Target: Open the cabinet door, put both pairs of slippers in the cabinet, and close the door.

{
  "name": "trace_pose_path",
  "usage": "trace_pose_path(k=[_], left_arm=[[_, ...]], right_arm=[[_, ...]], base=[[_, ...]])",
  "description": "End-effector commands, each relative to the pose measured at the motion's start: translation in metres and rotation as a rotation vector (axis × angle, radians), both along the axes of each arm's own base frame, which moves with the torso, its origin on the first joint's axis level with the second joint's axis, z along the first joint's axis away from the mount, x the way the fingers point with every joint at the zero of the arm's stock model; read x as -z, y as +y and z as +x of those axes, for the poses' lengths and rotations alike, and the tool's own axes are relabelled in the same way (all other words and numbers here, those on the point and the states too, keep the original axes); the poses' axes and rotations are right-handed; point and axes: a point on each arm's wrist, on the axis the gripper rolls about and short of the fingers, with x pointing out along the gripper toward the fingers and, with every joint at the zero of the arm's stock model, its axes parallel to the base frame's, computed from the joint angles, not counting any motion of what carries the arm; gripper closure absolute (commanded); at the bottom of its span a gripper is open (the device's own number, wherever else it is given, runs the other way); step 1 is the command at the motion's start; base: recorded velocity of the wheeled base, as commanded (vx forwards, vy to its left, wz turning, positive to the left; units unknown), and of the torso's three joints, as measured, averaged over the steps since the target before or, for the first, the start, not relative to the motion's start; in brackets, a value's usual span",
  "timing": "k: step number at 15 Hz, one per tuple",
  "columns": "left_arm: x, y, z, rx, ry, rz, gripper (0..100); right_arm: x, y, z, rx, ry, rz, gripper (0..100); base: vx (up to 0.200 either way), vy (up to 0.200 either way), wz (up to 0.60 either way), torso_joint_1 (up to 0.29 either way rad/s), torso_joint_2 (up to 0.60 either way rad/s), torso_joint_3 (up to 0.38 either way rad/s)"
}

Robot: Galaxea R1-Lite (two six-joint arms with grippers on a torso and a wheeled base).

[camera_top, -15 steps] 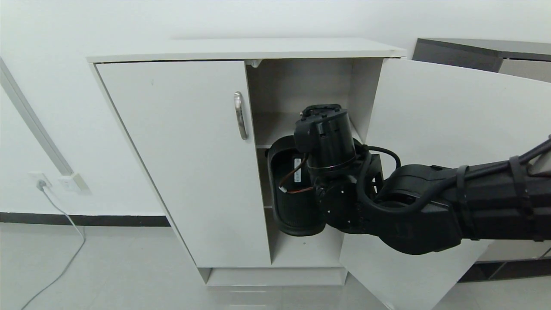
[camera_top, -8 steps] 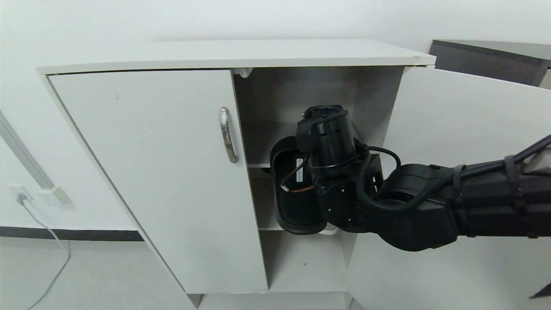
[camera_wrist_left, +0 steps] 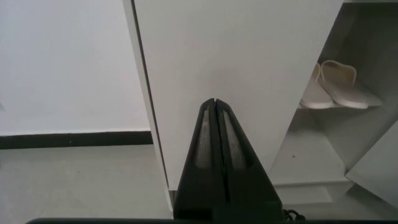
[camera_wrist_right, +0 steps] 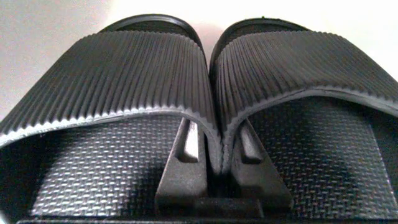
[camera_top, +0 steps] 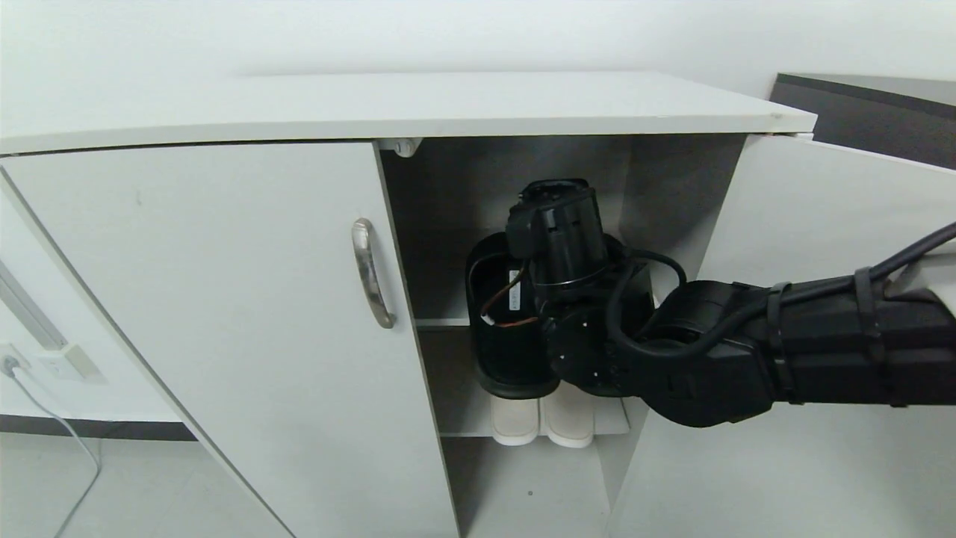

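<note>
Draws nearer the open cabinet (camera_top: 448, 97) with black slippers (camera_top: 504, 359) pinched in right claw (camera_wrist_right: 221, 158); white slippers (camera_top: 541, 422) already shelved at 6 o'clock beneath; left claw (camera_wrist_left: 214, 137) closed, empty

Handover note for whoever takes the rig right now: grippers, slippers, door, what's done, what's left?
Right gripper: shut on the black slippers, pinching their straps, held in the cabinet opening above the white slippers.
Left gripper: shut, empty, facing the closed left door.
Done: right door open; white slippers on a shelf inside.
To do: set the black slippers on a shelf, release, withdraw, close the right door.
</note>
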Motion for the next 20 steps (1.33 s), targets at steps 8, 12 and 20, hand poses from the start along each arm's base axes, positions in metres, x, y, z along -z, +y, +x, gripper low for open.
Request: trace_pose_path(k=[8, 12, 20], left_arm=[[0.000, 0.000, 0.000, 0.000, 0.000, -0.002, 100], [0.000, 0.000, 0.000, 0.000, 0.000, -0.002, 100], [0.000, 0.000, 0.000, -0.001, 0.000, -0.003, 100]], right_arm=[[0.003, 0.006, 0.053, 0.075, -0.009, -0.005, 100], [-0.005, 0.006, 0.065, 0.086, -0.010, -0.002, 100], [0.009, 0.008, 0.077, 0.100, 0.011, -0.024, 100]], base=[[0.000, 0.000, 0.00, 0.000, 0.00, 0.000], [0.000, 0.000, 0.00, 0.000, 0.00, 0.000], [0.000, 0.000, 0.00, 0.000, 0.00, 0.000]])
